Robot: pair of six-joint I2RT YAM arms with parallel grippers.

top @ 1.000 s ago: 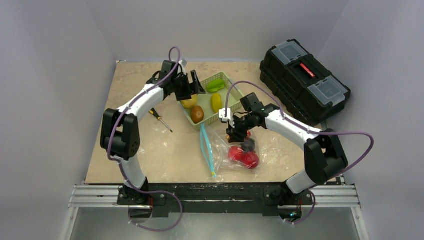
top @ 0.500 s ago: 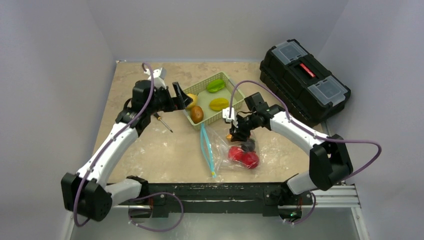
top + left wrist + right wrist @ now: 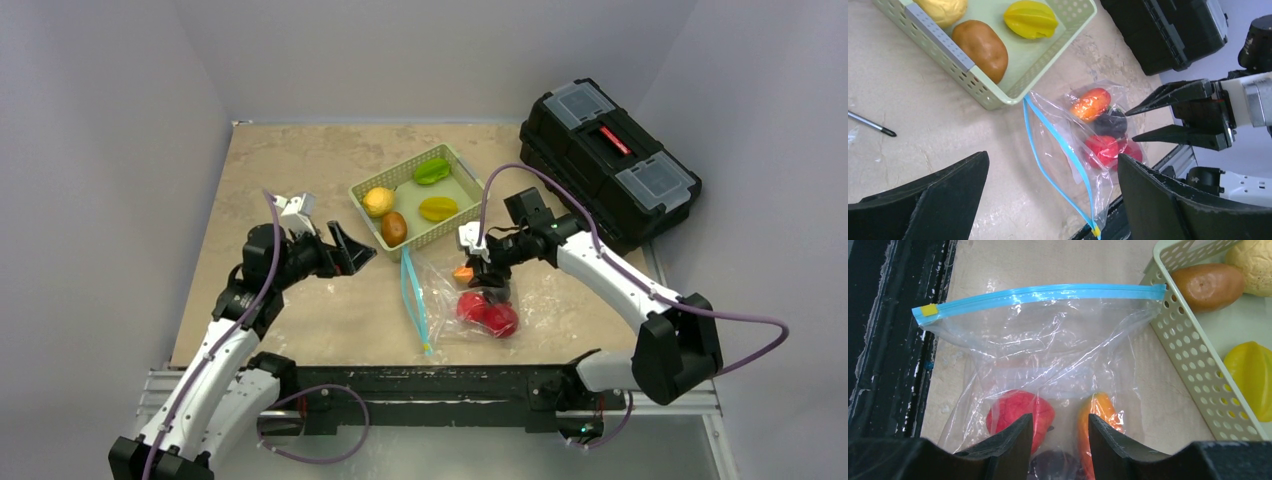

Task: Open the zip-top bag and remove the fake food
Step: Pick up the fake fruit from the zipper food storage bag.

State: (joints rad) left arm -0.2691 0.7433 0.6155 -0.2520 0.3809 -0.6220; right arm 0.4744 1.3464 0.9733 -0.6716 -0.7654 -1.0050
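Observation:
The clear zip-top bag [image 3: 455, 300] lies flat on the table in front of the green basket, its light-blue zipper strip [image 3: 1038, 292] gaping. Inside it lies fake food: two red pieces [image 3: 1015, 415], an orange piece [image 3: 1098, 420] and a dark purple one [image 3: 1055, 465]. My right gripper [image 3: 1060, 427] hovers open over the bag's closed end, nothing between its fingers. My left gripper [image 3: 1048, 195] stands wide open and empty, left of the bag's mouth. More fake food sits in the basket: a brown piece [image 3: 984, 47], a yellow starfruit [image 3: 1030, 19], a lemon [image 3: 377, 200] and a green piece [image 3: 432, 170].
The green basket [image 3: 370, 228] stands just behind the bag. A black toolbox [image 3: 610, 160] sits at the back right. A screwdriver tip [image 3: 870, 125] lies on the table left of the basket. The black front rail [image 3: 893, 340] runs close to the bag's near end.
My left arm has drawn back from the basket toward the near left and its jaws have opened wider. The right gripper has shifted slightly right over the bag.

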